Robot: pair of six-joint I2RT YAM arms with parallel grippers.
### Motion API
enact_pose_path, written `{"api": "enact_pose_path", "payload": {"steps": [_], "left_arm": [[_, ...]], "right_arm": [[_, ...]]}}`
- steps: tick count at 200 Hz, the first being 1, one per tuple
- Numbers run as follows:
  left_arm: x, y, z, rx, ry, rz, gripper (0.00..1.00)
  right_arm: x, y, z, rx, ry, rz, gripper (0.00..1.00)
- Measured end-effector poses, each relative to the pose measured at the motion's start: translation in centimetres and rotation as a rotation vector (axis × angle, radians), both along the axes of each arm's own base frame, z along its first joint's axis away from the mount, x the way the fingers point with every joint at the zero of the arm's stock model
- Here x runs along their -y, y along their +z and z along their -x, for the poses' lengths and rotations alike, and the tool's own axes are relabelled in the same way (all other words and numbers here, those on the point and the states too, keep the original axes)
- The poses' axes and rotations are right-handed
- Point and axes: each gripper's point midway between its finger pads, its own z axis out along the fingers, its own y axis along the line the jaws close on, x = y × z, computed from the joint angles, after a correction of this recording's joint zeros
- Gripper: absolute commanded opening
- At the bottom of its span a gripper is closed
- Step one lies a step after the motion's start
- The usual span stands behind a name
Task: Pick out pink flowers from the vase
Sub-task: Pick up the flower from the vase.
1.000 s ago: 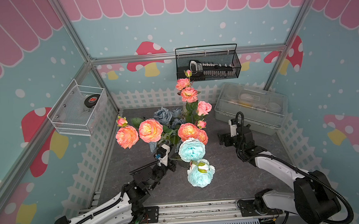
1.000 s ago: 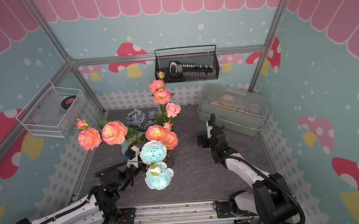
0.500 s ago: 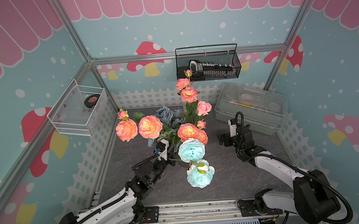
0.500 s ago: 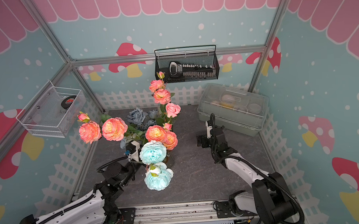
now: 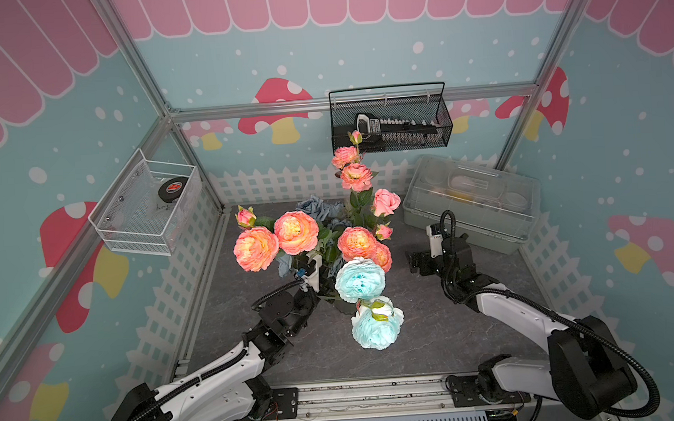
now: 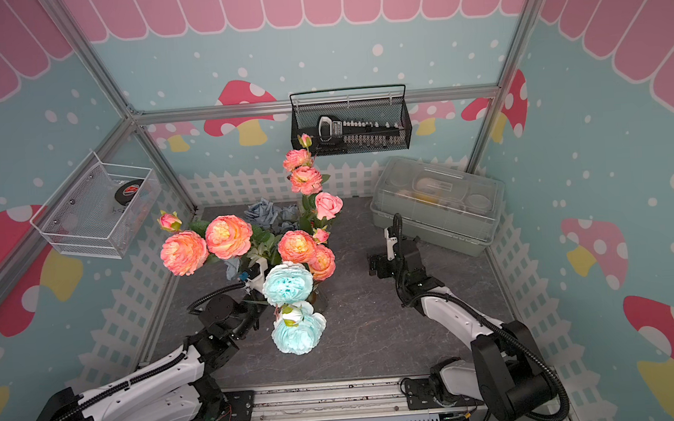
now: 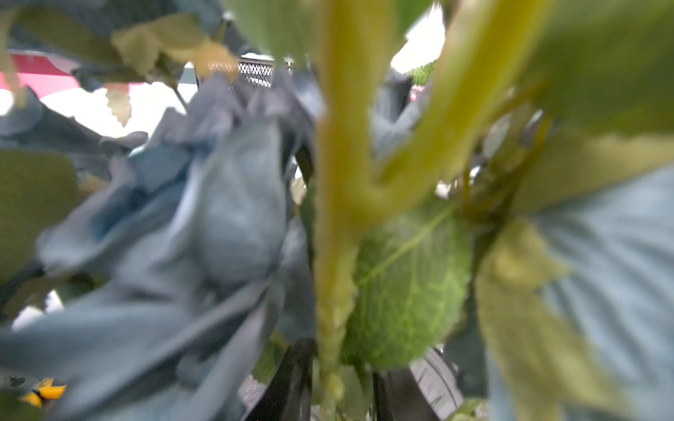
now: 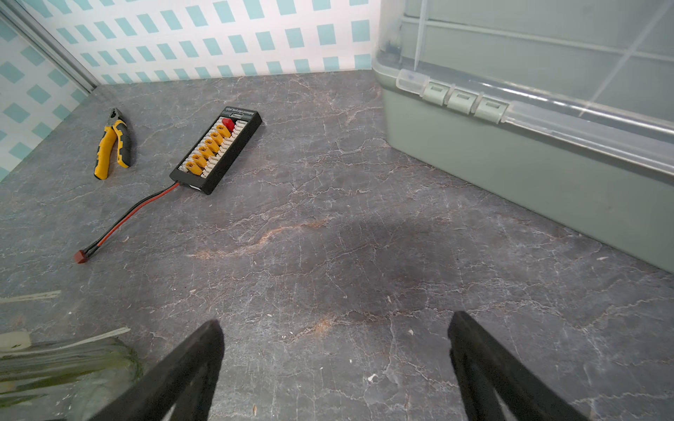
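**A:** Where are the pink flowers [image 5: 296, 233]?

**B:** In the vase [image 8: 73, 364], mid-table, beside aqua blooms [image 5: 359, 280] and grey-blue roses [image 5: 314, 207].

**A:** And the claws?

**B:** The left gripper [image 7: 344, 379] straddles a green stem [image 7: 333, 204]; whether it is clamped, I cannot tell. The right gripper [image 8: 335, 322], right of the vase, gapes wide over the tabletop [image 8: 328, 218].

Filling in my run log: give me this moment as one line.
left gripper: around a green stem, grip unclear | right gripper: open, empty, above table | pink flowers: none on table

Bright even light; soft shadow on tabletop [image 8: 328, 218]; left wrist view blurred close-up; others sharp.
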Motion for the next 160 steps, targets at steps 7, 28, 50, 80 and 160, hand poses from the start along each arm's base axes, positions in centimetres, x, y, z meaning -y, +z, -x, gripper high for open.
{"api": "enact_pose_path", "payload": {"steps": [7,28,50,80,160], "left_arm": [[0.0,0.3,0.0,0.002,0.0,0.002,0.21],[-0.4,1.2,0.2,0.006,0.009,0.008,0.2],[-1.2,2.2,0.5,0.015,0.03,0.02,0.15],[-1.5,2.8,0.6,0.006,0.04,0.016,0.08],[-2.3,4.9,0.9,-0.009,0.056,0.022,0.04]], "right_arm": [[0.0,0.0,0.0,0.0,0.0,0.0,0.95],[0.0,0.0,0.0,0.0,0.001,0.0,0.95],[-0.2,0.0,0.1,0.0,0.005,-0.001,0.95],[-0.2,0.0,0.1,-0.001,0.006,-0.001,0.95],[-0.4,0.0,0.1,-0.002,0.014,-0.005,0.95]]}}
